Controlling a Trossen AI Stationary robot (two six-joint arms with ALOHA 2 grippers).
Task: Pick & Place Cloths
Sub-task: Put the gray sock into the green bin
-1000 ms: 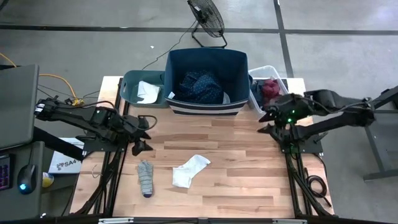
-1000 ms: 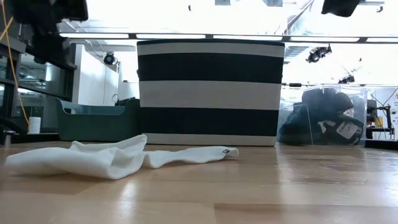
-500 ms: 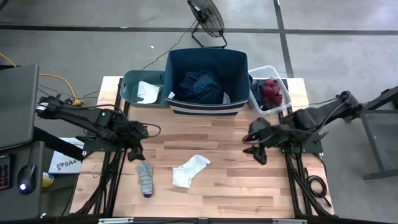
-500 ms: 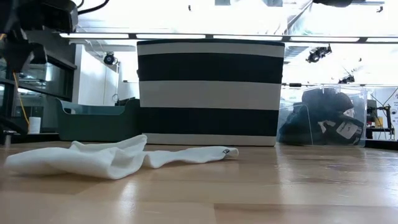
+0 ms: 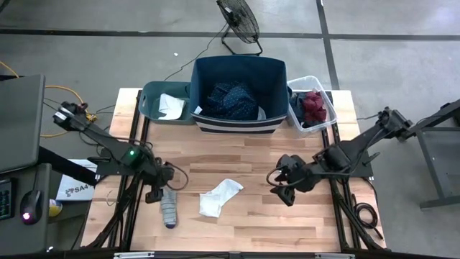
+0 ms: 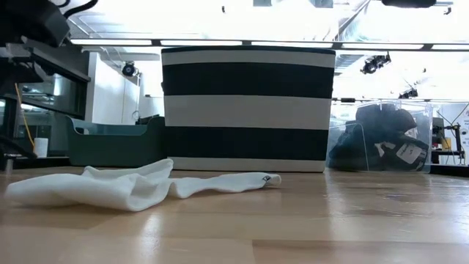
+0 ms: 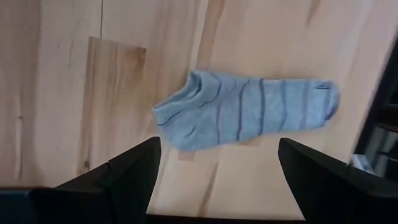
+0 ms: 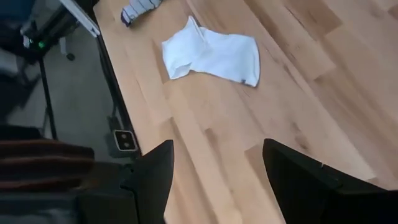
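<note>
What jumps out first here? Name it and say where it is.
The big navy bin with white stripes stands at the table's back edge, dotted navy cloth piled inside. In front of it, a white sock and a grey striped sock lie on bare wood, with the left gripper open above the grey one.

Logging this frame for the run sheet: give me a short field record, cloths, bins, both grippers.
left gripper: open, above the grey sock, not touching
right gripper: open, empty, over bare wood right of the white sock
on table: grey sock, white sock, apart from each other
navy bin: navy dotted cloth inside
teal bin: pale cloth inside
clear bin: maroon cloth inside
left to place: both socks
</note>
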